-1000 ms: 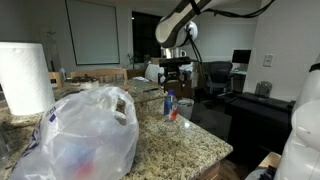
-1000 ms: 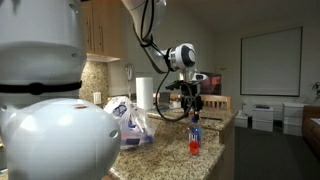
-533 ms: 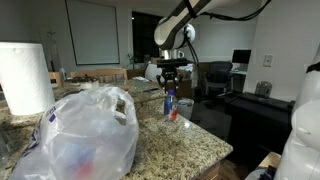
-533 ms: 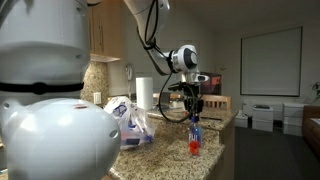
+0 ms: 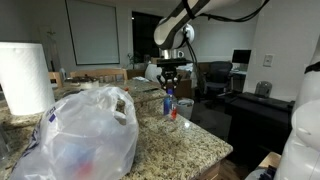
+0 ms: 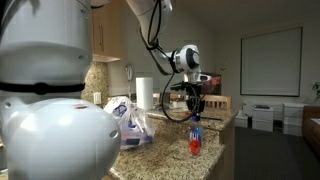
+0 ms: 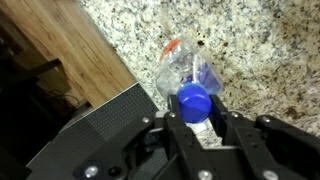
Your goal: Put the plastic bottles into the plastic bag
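Bottle (image 7: 190, 75) stands upright by the table's (image 7: 260, 50) edge, its long axis pointing straight up into my hand (image 7: 198, 120), which is closed astride the blue cap (image 7: 195, 100), clamping it, the bag (image 5: 85, 135) lying well apart.

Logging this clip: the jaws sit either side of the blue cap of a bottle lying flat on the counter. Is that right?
Not quite. The bottle stands upright on the counter, not flat, as both exterior views show. The rest holds: the jaws of the gripper sit either side of its blue cap.
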`<state>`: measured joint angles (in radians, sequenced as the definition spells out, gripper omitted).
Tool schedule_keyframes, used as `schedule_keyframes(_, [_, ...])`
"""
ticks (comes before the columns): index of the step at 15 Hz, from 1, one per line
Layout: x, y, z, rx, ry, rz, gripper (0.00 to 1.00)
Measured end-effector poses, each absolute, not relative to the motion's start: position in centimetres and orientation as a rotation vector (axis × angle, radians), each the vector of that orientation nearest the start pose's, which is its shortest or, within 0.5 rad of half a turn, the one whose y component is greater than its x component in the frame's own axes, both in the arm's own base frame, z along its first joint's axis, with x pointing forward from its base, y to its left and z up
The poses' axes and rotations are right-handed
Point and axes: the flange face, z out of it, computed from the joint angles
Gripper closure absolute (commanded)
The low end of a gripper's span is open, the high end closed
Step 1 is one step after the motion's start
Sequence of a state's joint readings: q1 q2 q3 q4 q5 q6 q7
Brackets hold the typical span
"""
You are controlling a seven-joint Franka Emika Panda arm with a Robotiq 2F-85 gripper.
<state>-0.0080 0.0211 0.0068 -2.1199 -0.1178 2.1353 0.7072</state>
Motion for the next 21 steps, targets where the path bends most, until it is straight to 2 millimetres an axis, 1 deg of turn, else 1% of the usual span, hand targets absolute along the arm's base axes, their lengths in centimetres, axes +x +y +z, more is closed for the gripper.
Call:
schedule_keyframes(2, [54.5, -0.8, 40.3, -3.052, 1.036, -0.040, 0.87])
schedule_keyframes(4, [54.5, -1.0, 40.9, -3.003, 1.024, -0.030, 0.87])
schedule_keyframes(5, [54.5, -1.1, 41.7, -2.968, 0.997, -0.032, 0.87])
schedule_keyframes(10, [53.9, -1.5, 47.3, -2.749, 0.777, -0.086, 0.87])
schedule_keyframes(13, [53.8, -0.4, 49.3, -2.653, 0.615, -0.048, 0.87])
schedule_keyframes(15, [53.8, 1.2, 49.7, -2.602, 0.506, 0.010, 0.87])
schedule_keyframes(16, [53.8, 2.2, 49.5, -2.577, 0.455, 0.045, 0.87])
schedule_keyframes(19, [54.3, 5.3, 48.0, -2.510, 0.310, 0.173, 0.87])
schedule_keyframes(21, [54.6, 7.0, 47.2, -2.469, 0.217, 0.271, 0.87])
